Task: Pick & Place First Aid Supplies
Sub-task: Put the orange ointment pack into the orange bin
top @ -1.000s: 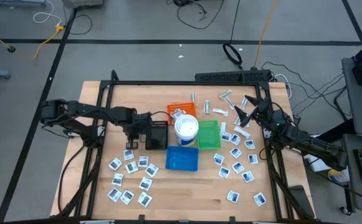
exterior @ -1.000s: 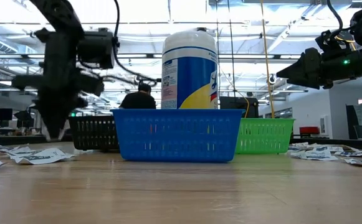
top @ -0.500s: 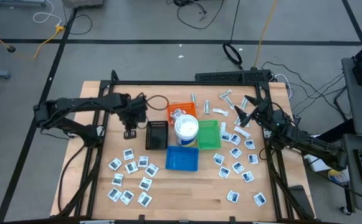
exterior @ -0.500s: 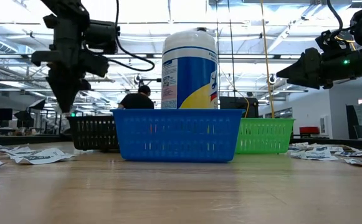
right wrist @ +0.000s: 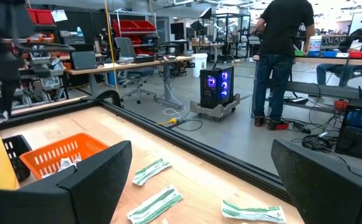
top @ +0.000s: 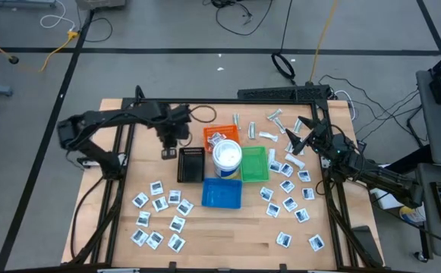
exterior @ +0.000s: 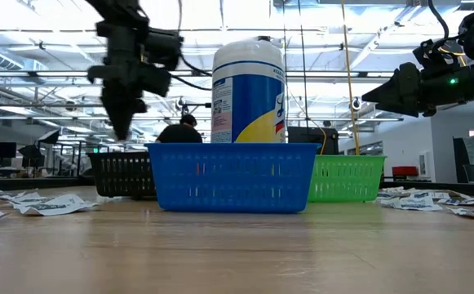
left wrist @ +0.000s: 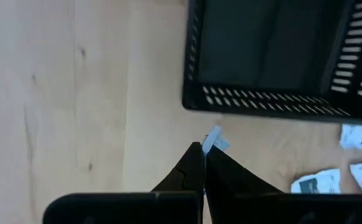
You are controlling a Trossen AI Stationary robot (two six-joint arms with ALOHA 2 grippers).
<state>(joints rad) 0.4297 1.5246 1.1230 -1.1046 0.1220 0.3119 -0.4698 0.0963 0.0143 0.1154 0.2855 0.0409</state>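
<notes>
From overhead, the left gripper (top: 169, 145) hangs over bare wood just left of the black tray (top: 191, 164), with a small white packet (top: 168, 153) showing right at its tip. The overhead camera can't really tell you how it's held, but the left wrist camera does: the two dark fingers (left wrist: 187, 171) are pressed together and the packet (left wrist: 214, 139) is pinched edge-on between the tips, sticking out ahead of them, its long side running roughly in line with the fingers, toward the black tray's (left wrist: 274, 56) near wall. Only a thin sliver of it shows, so no print is readable.

The table-level camera adds height: the left gripper (exterior: 124, 131) is well up off the table, tip pointing straight down, about level with the top of the blue tray (exterior: 232, 175). The packet itself is too small to make out there.

The right gripper (top: 296, 129) sits over the far right part of the table, fingers spread wide with nothing between them; its wrist camera shows both fingers (right wrist: 93, 180) far apart, with pale wrapped strips (right wrist: 151, 168) lying flat on the wood between them and the orange tray (right wrist: 53, 155) beyond.

The rest of the packets (top: 158, 216) lie scattered flat in two loose groups, one near the front left and one (top: 288, 189) along the right side. The white tub (top: 227, 157) stands between the trays.
</notes>
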